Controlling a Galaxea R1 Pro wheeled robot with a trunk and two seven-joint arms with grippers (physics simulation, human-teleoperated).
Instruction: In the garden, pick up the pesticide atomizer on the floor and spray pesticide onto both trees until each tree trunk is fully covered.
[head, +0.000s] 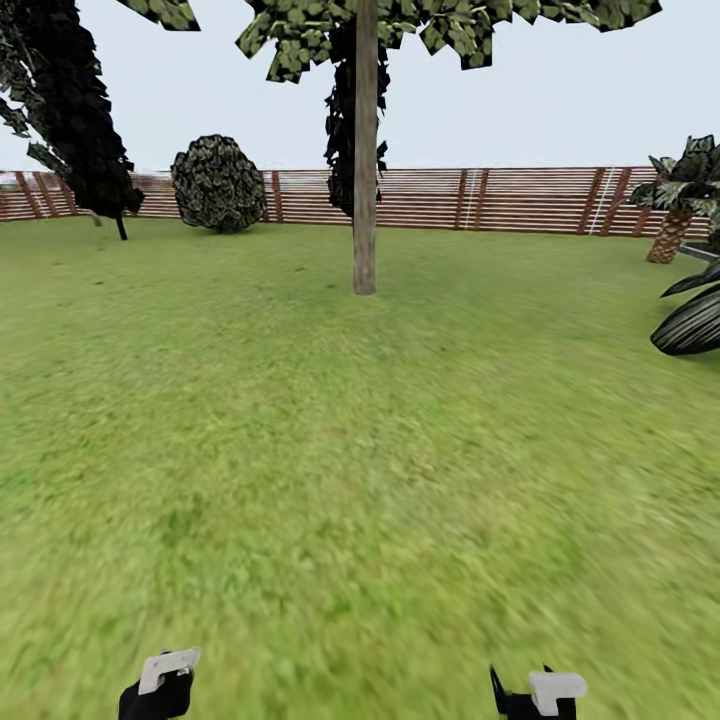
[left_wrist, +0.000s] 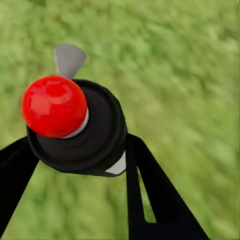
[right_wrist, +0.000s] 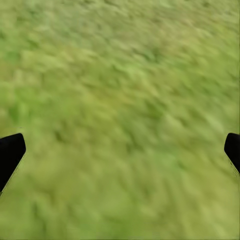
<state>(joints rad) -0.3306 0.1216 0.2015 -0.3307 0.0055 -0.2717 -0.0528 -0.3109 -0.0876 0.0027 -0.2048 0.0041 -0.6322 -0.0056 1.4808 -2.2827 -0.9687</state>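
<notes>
Gripping the pesticide atomizer (left_wrist: 75, 130), the left end effector (left_wrist: 80, 165) faces grass; right end effector (right_wrist: 120, 150) spread wide.

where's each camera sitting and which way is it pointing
Head view: forward-down over the green lawn to a straight grey-brown tree trunk; both grippers at the bottom edge.
Left wrist view: along the left gripper, shut on the dark atomizer with red nozzle tip.
Right wrist view: down between the right gripper open jaws.
All share grass.
</notes>
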